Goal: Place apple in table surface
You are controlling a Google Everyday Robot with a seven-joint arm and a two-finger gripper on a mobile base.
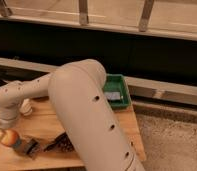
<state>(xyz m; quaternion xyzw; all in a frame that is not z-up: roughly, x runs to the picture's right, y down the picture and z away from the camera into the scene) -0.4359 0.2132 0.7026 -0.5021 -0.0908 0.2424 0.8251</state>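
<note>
You've got a soft, grainy feed: warm dim light on the counter [42, 126], black band behind it, brighter strip up top. Tool [13, 141] at lower left above the counter is blurred.
</note>
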